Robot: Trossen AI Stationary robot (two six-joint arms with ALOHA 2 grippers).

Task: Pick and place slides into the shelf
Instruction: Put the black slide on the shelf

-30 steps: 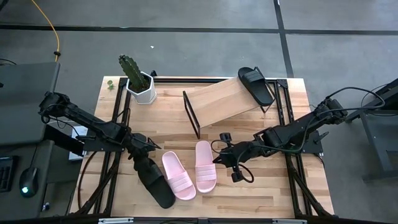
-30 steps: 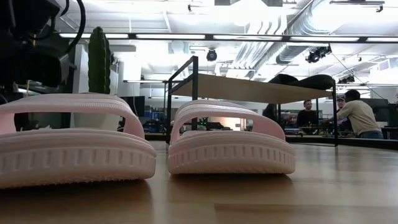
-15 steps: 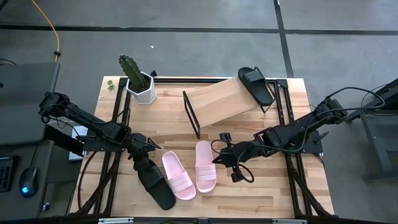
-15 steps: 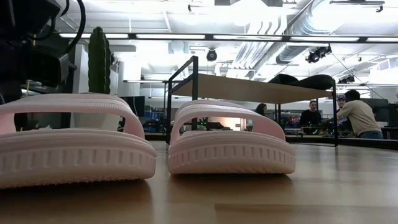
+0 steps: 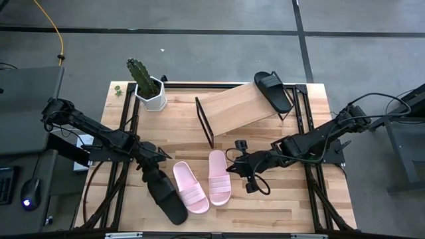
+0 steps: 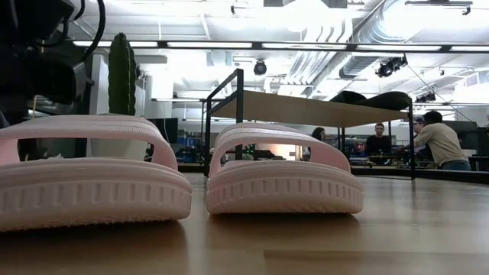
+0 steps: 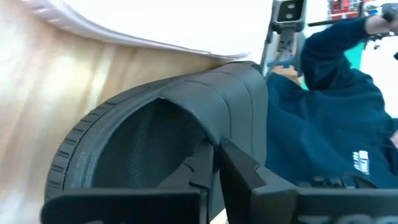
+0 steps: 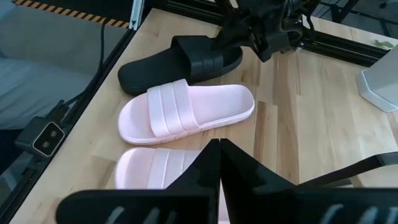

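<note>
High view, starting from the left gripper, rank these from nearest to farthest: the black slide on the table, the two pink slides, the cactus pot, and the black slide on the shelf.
1. Black slide on the table, gripped at its strap by the left gripper.
2. Pink slide beside it.
3. Other pink slide, nearer the right gripper.
4. Cactus pot, at the table's far left.
5. Black slide on the shelf, far right.

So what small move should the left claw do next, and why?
Probably lift a little: the left claw is shut on the strap of the black slide, which lies on the table, and the shelf has room.
</note>
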